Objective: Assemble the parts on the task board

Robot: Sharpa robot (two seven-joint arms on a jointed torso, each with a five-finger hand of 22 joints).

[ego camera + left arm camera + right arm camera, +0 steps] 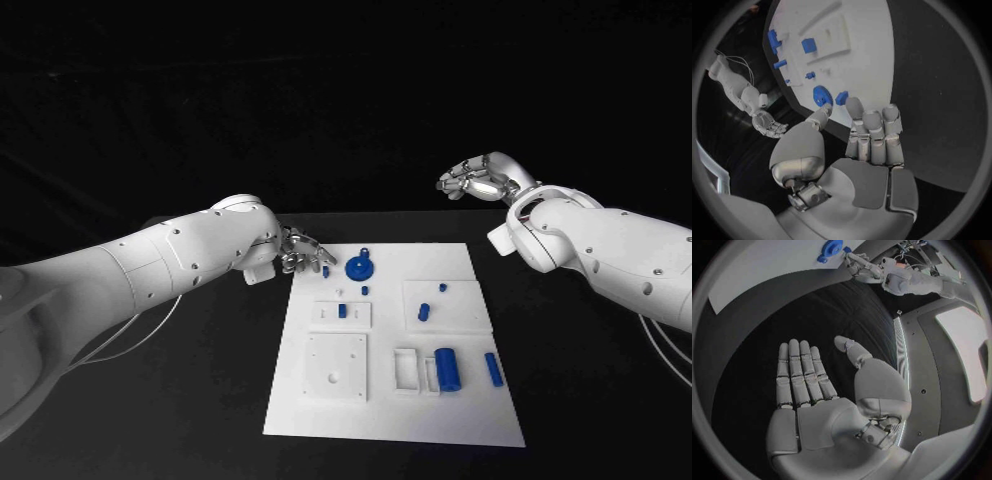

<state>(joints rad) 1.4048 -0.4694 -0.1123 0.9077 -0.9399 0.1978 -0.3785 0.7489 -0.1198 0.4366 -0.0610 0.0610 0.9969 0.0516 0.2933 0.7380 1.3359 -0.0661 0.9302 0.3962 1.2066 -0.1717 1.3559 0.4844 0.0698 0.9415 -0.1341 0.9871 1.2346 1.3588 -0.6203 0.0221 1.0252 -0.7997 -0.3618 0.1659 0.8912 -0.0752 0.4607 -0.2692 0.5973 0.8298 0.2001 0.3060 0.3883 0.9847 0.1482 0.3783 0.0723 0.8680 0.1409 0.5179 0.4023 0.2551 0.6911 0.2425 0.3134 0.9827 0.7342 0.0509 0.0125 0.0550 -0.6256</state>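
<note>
the task board (378, 420) is a white rectangular plate lying flat on the black table (173, 420), sitting in the lower middle of the head frame and running from about mid-height down toward the bottom edge. it has a few raised white square blocks on it: one in the lower left with a small hole (335, 366), one above it, and one to the right of centre.

the parts are small and blue. a round blue gear-like disc (361, 267) with a little loop on top sits at the board's upper left corner area. a fat blue cylinder (449, 368) lies lower right of centre next to a white slotted holder (408, 370), and a thinner blue bar (495, 369) lies just right of it. a couple of small blue pegs stand in the square blocks, one at (342, 311) and one at (424, 312).

left hand (302, 251) is at the board's upper left edge, just left of the disc. in the left wrist view its fingers (873, 132) are bent and pressed side by side, thumb off to one side, nothing held.

right hand (477, 180) is up in the upper right of the head frame, well away from the board, above the dark background. in the right wrist view its fingers (801, 372) are flat and close together, palm open, holding nothing.
</note>
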